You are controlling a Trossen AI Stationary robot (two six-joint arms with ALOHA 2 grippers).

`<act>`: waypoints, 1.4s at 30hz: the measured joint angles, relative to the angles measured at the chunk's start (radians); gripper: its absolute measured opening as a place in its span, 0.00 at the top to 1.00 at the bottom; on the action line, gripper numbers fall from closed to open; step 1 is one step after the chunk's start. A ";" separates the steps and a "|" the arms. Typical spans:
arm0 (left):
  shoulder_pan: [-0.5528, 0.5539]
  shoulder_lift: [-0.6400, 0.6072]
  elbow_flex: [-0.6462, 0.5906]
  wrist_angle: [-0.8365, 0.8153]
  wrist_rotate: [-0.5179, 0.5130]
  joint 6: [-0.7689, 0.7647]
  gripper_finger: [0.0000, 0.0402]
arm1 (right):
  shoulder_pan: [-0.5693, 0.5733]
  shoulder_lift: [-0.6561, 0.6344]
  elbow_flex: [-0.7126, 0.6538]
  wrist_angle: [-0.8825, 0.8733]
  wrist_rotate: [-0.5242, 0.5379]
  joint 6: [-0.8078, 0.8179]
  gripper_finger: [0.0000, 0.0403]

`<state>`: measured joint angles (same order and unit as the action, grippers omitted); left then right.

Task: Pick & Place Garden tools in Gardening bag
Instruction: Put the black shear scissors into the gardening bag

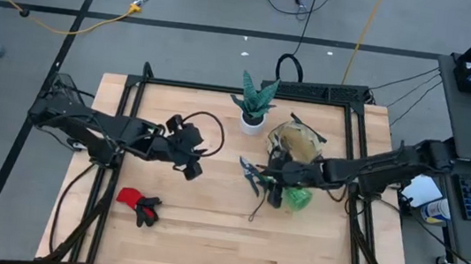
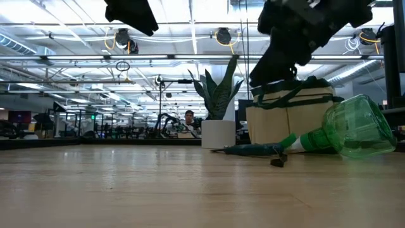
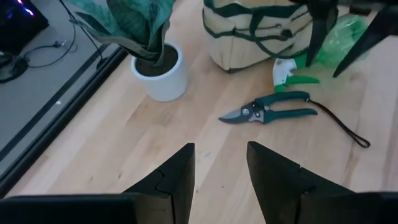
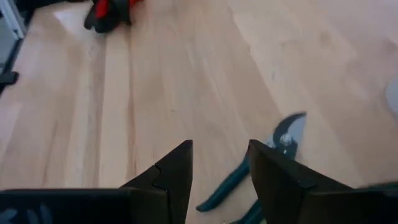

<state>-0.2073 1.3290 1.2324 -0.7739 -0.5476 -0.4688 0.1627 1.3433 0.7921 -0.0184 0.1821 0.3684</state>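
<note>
The green-handled pruning shears [image 1: 253, 177] lie flat on the table, a dark cord trailing from their handles [image 3: 339, 124]. The green spray bottle [image 1: 296, 198] lies on its side next to the beige gardening bag [image 1: 297, 142], which stands upright. The red-and-black gloves [image 1: 140, 206] lie at the near left. My right gripper [image 4: 221, 165] is open and empty, hovering just above the shears [image 4: 261, 168]. My left gripper [image 3: 221, 165] is open and empty, raised over the table's middle left [image 1: 196, 161] and facing the shears [image 3: 267, 111].
A green plant in a white pot [image 1: 253, 116] stands at the far middle, left of the bag. Bare wood lies between the gloves and the shears. A dark frame rail [image 1: 248, 95] runs along the table's far edge. A person shows far behind in the low view [image 2: 188, 119].
</note>
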 joint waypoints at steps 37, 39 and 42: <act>0.000 0.000 0.000 -0.011 -0.003 0.001 0.62 | 0.039 0.083 0.001 -0.142 -0.004 0.111 0.68; 0.000 0.000 0.000 -0.011 -0.004 0.001 0.62 | 0.052 0.066 0.000 -0.139 -0.028 0.107 0.68; 0.000 0.000 0.000 -0.011 -0.004 0.001 0.62 | 0.087 0.038 0.000 -0.089 -0.057 0.074 0.68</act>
<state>-0.2073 1.3293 1.2324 -0.7849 -0.5514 -0.4679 0.2494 1.3812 0.7921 -0.1075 0.1251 0.4422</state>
